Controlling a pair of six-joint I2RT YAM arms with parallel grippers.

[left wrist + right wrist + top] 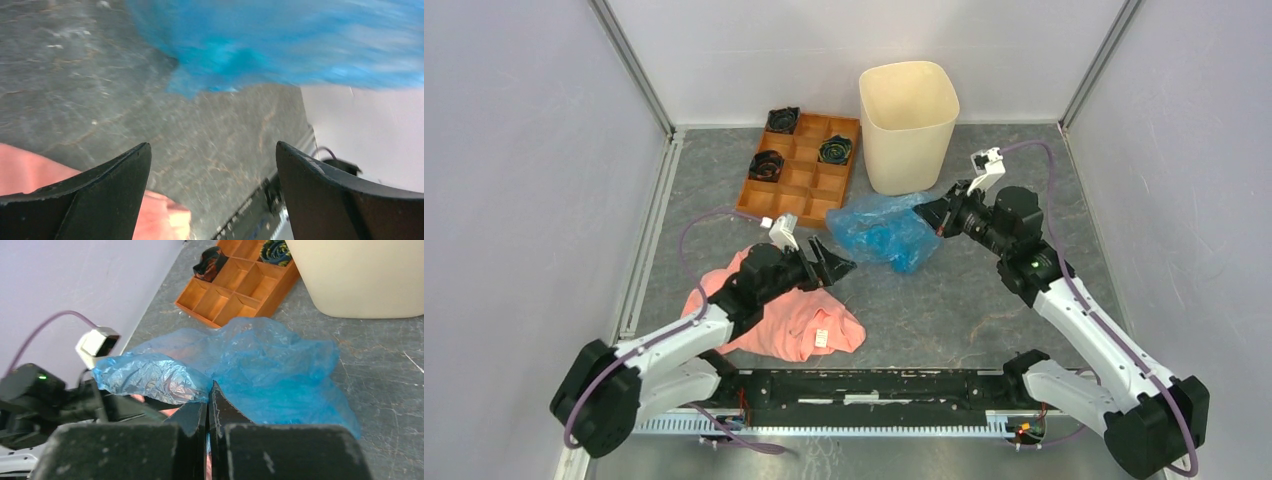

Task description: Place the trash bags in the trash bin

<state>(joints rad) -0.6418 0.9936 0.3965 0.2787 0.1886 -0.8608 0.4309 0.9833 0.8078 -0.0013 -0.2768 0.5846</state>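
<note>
The light-blue filmy trash bag (882, 230) hangs from my right gripper above the grey table in front of the cream trash bin (908, 122). My right gripper (934, 213) is shut on the bag's right edge; in the right wrist view its jaws pinch the blue film (270, 365), with the bin (360, 275) behind at upper right. My left gripper (836, 262) is open and empty, just left of the bag. In the left wrist view the bag (280, 40) is blurred ahead of the spread fingers (120, 185).
A salmon-pink cloth (789, 318) lies under the left arm. An orange-brown compartmented tray (802, 160) with dark rolled items stands left of the bin. Grey walls enclose the table on three sides.
</note>
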